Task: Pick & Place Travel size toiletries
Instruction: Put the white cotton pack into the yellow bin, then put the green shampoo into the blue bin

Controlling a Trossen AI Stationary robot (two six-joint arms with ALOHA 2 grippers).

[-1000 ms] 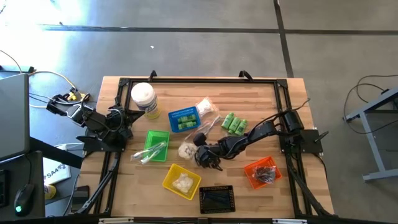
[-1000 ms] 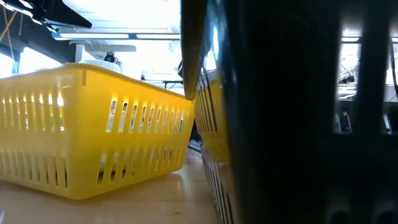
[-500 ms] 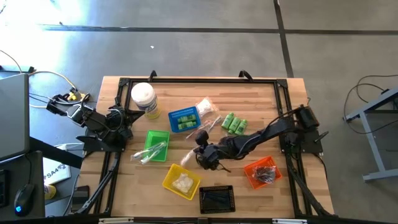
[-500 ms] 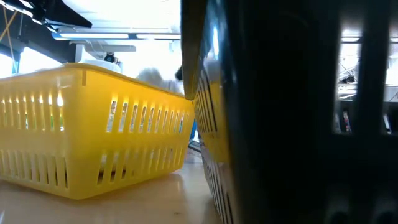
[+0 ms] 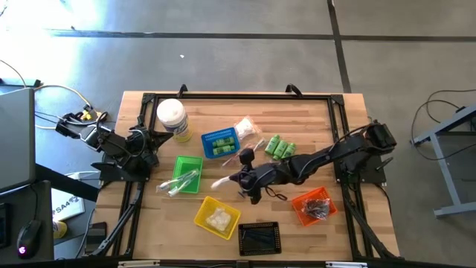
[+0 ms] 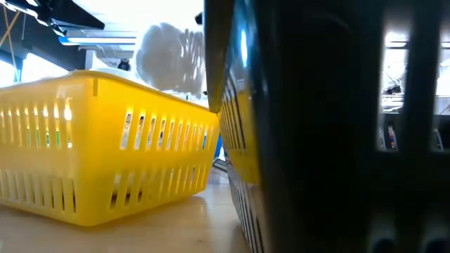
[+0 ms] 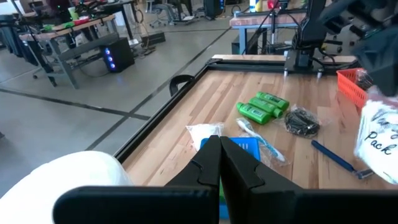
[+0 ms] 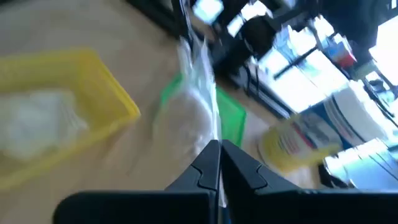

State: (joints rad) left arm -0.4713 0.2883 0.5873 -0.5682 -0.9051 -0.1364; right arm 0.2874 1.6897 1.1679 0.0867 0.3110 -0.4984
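Observation:
My right gripper [image 5: 239, 179] reaches to the table's middle and is shut on a white packet [image 5: 222, 182]. In the low view the packet [image 6: 169, 53] hangs in the air above the yellow basket [image 6: 105, 140]. That basket [image 5: 217, 217] holds more white packets. Three green bottles [image 5: 280, 148] lie on the table; others sit in the blue basket [image 5: 221, 142]. Toothbrushes lie in the green basket [image 5: 184, 176]. Dark pieces fill the orange basket [image 5: 313, 206]. My left gripper [image 7: 219, 163] is shut and waits at the table's left edge. My right gripper pinches the white packet between its two fingers at one end [image 8: 210, 138]. The rest of the packet [image 8: 189, 106] stretches out past the fingertips. It is lifted clear of the table, between the green and yellow baskets.
A big white-lidded jar [image 5: 172, 118] stands at the far left. A black basket [image 5: 259, 238] sits at the near edge. Another white packet [image 5: 244, 128] and a toothbrush [image 5: 256, 147] lie beside the blue basket. A black frame [image 5: 238, 97] borders the table.
My right gripper, shut on the white packet that lay on the table beside the green basket, has risen and carried it up. The packet now shows above the yellow basket's rim in the low view, where it was not seen a second ago.

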